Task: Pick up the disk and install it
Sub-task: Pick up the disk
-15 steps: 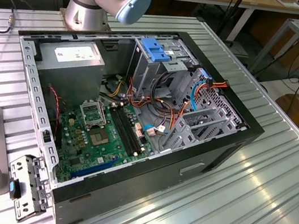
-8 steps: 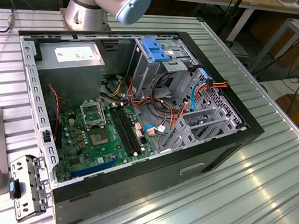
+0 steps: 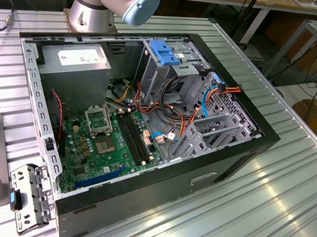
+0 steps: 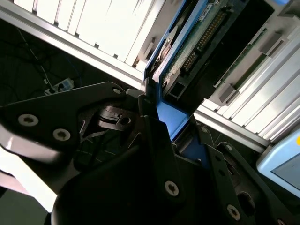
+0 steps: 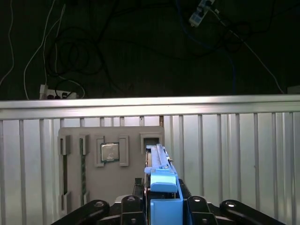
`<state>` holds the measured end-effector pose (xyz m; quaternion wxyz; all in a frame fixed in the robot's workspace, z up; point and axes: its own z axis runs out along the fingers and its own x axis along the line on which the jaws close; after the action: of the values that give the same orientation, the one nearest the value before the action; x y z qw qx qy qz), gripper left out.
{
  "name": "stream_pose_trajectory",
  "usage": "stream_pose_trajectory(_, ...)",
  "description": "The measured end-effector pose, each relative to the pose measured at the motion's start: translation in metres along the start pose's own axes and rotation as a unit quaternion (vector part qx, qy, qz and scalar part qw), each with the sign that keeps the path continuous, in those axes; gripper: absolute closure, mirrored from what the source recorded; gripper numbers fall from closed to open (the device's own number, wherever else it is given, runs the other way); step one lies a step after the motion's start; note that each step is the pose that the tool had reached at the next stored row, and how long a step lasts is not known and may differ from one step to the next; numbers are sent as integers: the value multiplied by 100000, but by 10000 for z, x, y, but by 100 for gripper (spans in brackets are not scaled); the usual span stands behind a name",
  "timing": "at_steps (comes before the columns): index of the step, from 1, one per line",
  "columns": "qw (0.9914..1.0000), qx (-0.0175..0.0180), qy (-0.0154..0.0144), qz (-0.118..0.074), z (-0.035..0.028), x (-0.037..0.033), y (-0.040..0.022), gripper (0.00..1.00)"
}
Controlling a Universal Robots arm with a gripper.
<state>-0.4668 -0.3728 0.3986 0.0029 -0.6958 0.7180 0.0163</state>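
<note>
**A:** We've got the gripper (image 5: pixel 162 197) pinching the disk (image 5: pixel 158 161) by its blue frame, jaws pressed in from both sides.

**B:** And where's the disk?

**A:** On edge over the grey holder (image 5: pixel 122 187) on the slatted table (image 5: pixel 234 154), with its far end above the holder's slot. It's clear of it.

**B:** So we'd call the pick-up in hand. The computer case (image 3: pixel 197 180) lies open, with the blue latch (image 3: pixel 164 53) atop its drive cage. The disk's in our jaws, so the install isn't done yet.

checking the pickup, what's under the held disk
A grey holder tray on the ribbed table, holding a chip. The disk hides most of the pocket beneath it.
</note>
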Motion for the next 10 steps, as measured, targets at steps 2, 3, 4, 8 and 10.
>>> stream_pose_trajectory(2, 100000, 0, 1, -1, -38, -1, 1, 63)
stream_pose_trajectory(3, 100000, -3, 1, 0, -55, -1, 1, 63)
stream_pose_trajectory(4, 100000, -6, 3, -2, -84, -2, 2, 63)
stream_pose_trajectory(8, 100000, 0, -1, 0, -163, -4, 3, 63)
stream_pose_trajectory(10, 100000, 1, 0, 0, -208, -5, 4, 63)
